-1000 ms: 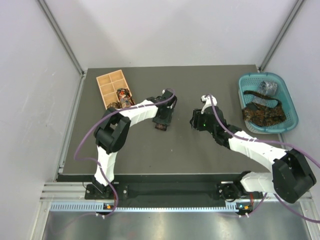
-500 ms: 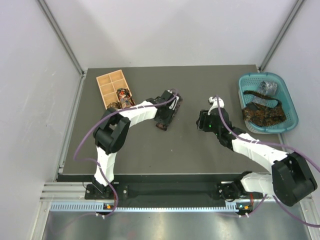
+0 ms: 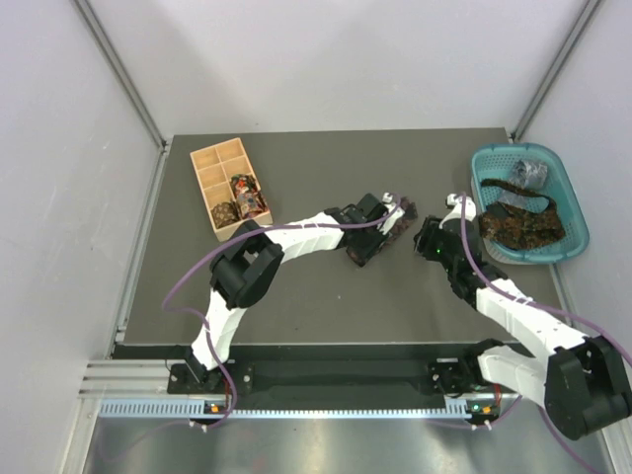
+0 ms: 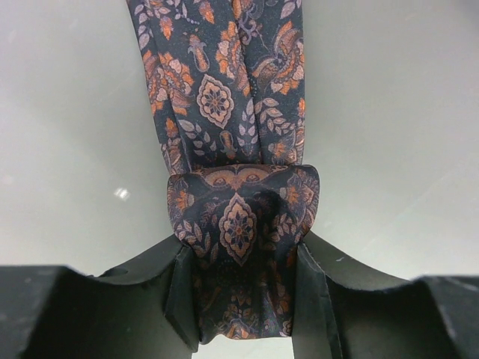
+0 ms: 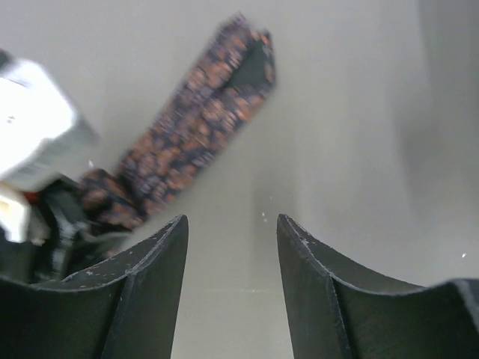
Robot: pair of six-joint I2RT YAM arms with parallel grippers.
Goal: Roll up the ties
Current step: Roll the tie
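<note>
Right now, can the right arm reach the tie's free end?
Probably yes: the right gripper is open and empty, the tie lies on bare table ahead of it, and the left gripper pinches only the other end.

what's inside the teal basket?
The teal basket holds a grey silvery tie at its far end and a dark orange-speckled tie nearer. Anything beneath them is covered.

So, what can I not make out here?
Left wrist view: the paisley tie in the left claw runs off the top edge.
Right wrist view: that tie is blurred, its near end behind the left arm.
Top view: ties in the basket and coils in the wooden box, too small to count.
</note>
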